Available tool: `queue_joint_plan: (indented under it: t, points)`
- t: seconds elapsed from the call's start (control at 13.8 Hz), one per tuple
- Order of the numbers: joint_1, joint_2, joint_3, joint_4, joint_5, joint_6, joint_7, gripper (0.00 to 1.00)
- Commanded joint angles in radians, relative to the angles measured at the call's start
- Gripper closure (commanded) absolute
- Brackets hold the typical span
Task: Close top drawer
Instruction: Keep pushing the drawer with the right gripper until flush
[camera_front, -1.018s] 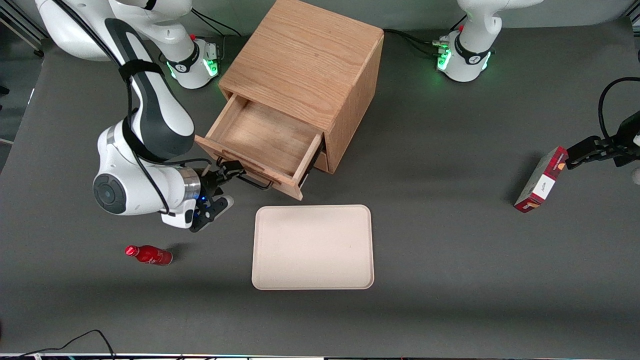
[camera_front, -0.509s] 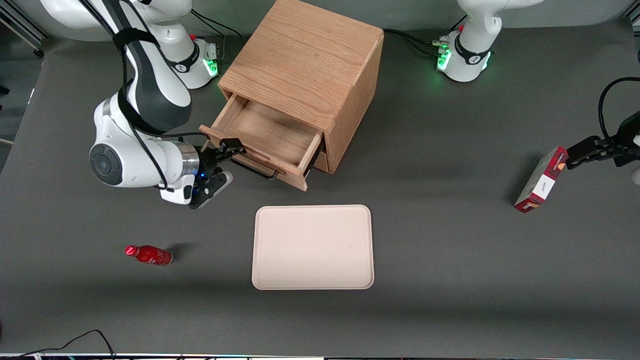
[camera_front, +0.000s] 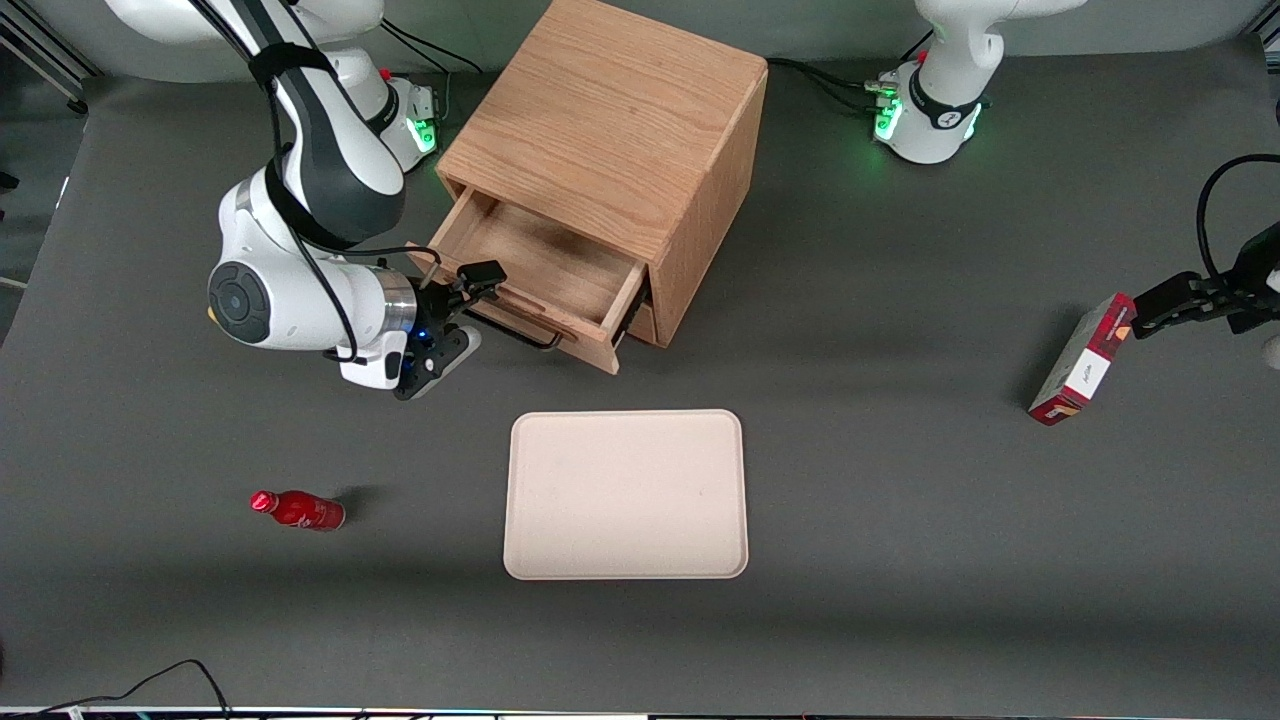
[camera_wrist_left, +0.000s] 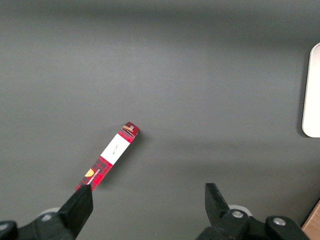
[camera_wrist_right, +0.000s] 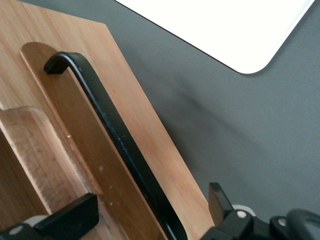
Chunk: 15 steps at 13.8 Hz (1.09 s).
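The top drawer (camera_front: 540, 262) of the wooden cabinet (camera_front: 610, 110) stands partly pulled out, and its inside shows bare wood. A black wire handle (camera_front: 522, 336) runs along the drawer's front panel (camera_wrist_right: 145, 130). My right gripper (camera_front: 462, 312) is open at the end of that panel nearer the working arm's base. Its two black fingers straddle the panel, with the handle (camera_wrist_right: 112, 127) passing between them. In the right wrist view the gripper (camera_wrist_right: 150, 207) has one finger over the drawer's inner edge and the other outside the front. Neither finger visibly presses on the handle.
A beige tray (camera_front: 625, 495) lies on the grey table, nearer the front camera than the drawer; its corner (camera_wrist_right: 225, 25) shows in the right wrist view. A red bottle (camera_front: 298, 510) lies toward the working arm's end. A red box (camera_front: 1082, 362) stands toward the parked arm's end.
The drawer has slid farther into the cabinet over the last second. My gripper moved with its front, away from the front camera and toward the cabinet.
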Motion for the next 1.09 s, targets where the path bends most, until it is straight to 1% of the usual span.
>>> queue_joint_plan:
  t: [0.0, 0.07, 0.29, 0.51, 0.65, 0.95, 1.02]
  points:
    - [0.001, -0.056, 0.013, -0.066, 0.028, 0.018, 0.040, 0.00]
    - [-0.005, -0.069, 0.026, -0.074, 0.029, 0.018, 0.043, 0.00]
    - [-0.008, -0.078, 0.027, -0.080, 0.040, 0.018, 0.058, 0.00]
    - [-0.006, -0.104, 0.027, -0.104, 0.101, 0.018, 0.061, 0.00]
    - [-0.006, -0.141, 0.027, -0.161, 0.176, 0.039, 0.060, 0.00]
    - [-0.003, -0.161, 0.030, -0.207, 0.187, 0.067, 0.061, 0.00]
    - [-0.003, -0.168, 0.030, -0.225, 0.213, 0.082, 0.060, 0.00]
